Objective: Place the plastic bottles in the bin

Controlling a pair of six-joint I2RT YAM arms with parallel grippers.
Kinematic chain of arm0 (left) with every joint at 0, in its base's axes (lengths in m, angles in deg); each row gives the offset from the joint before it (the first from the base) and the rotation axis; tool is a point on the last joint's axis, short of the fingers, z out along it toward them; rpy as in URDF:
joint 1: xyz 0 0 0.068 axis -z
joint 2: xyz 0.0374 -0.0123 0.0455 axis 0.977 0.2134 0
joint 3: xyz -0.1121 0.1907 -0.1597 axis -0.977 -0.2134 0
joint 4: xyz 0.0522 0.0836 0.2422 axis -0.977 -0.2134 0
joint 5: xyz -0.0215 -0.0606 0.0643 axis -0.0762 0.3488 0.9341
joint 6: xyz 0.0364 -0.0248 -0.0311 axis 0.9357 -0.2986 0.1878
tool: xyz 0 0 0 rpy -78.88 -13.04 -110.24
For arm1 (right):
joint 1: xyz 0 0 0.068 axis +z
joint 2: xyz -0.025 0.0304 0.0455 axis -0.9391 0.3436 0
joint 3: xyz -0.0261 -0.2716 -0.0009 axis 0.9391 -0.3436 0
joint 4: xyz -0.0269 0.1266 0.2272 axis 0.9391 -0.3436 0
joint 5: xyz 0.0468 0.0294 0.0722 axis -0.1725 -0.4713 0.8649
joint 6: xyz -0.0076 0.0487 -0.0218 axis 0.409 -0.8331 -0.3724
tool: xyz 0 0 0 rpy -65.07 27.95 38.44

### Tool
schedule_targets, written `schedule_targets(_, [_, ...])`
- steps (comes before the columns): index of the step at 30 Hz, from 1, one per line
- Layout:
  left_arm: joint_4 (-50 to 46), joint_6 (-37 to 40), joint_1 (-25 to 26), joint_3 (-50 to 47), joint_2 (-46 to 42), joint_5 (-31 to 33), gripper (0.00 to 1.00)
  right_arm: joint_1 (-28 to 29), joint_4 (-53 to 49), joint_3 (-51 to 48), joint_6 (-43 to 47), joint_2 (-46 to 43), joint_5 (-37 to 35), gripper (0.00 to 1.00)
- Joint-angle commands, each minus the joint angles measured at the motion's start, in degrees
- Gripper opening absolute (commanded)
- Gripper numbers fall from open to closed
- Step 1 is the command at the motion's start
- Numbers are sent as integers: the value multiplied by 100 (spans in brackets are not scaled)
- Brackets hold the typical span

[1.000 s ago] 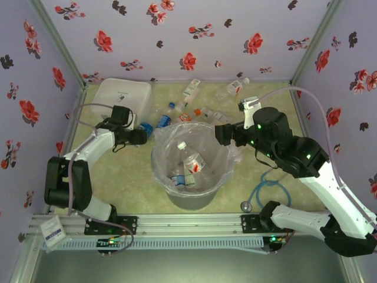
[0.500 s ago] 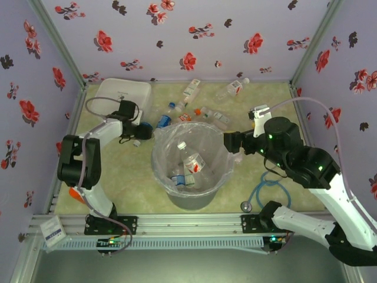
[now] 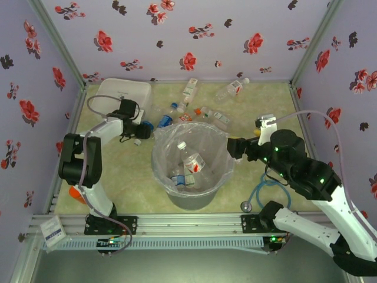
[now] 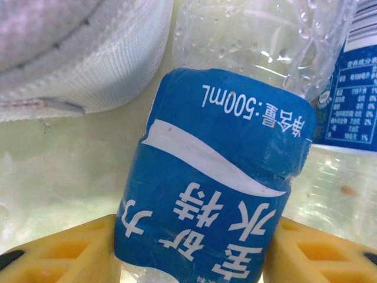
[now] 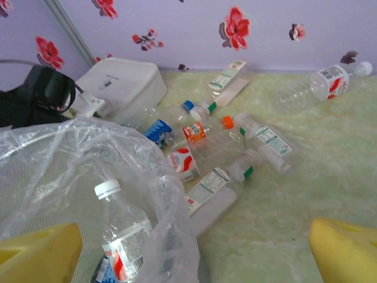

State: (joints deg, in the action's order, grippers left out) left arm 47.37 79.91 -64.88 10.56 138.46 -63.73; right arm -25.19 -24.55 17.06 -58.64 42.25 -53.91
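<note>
My left gripper [image 3: 141, 131] is low on the table just left of the bin, its yellow fingers [image 4: 65, 253] pressed against both sides of a clear plastic bottle with a blue label [image 4: 218, 177]. The bin [image 3: 191, 199], a grey bucket lined with a clear bag, stands mid-table and holds a few bottles [image 3: 194, 162]. My right gripper [image 3: 232, 147] hovers at the bin's right rim, open, with nothing between its fingers [image 5: 44, 253]. More bottles lie behind the bin [image 3: 206, 115], and further ones lie near the back wall [image 3: 189, 89] [image 3: 231, 88].
A flat white lidded container [image 3: 123, 94] sits at the back left, close to the held bottle. A blue hose loop [image 3: 268, 186] lies on the table to the right of the bin. Floral walls close the back and both sides.
The left gripper's jaws have narrowed around the blue-labelled bottle. The right arm has drawn back to the right, away from the bin's centre, and stays open.
</note>
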Motion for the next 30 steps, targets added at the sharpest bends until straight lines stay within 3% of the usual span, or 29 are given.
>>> schedule_targets(1, [-128,30,32,-86,-500,-274,42,-40,85,46,-138,31,112,99])
schedule_targets(9, [-643,-254,65,-46,-1890,-297,37,-43,-703,379,-81,693,245,89])
schedule_targets(15, [-1183,-500,169,194,-3424,-354,30,-218,-550,360,-103,794,358,83])
schedule_targets(18, [-1202,-491,368,339,-4220,-768,26,-383,-230,252,-238,613,-391,87])
schedule_targets(21, [-1466,-505,833,726,-4644,-782,20,-695,107,-10,-380,321,-1101,88])
schedule_targets(25, [-1849,-549,1772,1351,-4573,-664,16,-1234,254,-243,-605,313,-910,90])
schedule_targets(30, [-2342,-380,3114,1880,-4157,-6,12,-1841,234,-445,-763,354,-772,91])
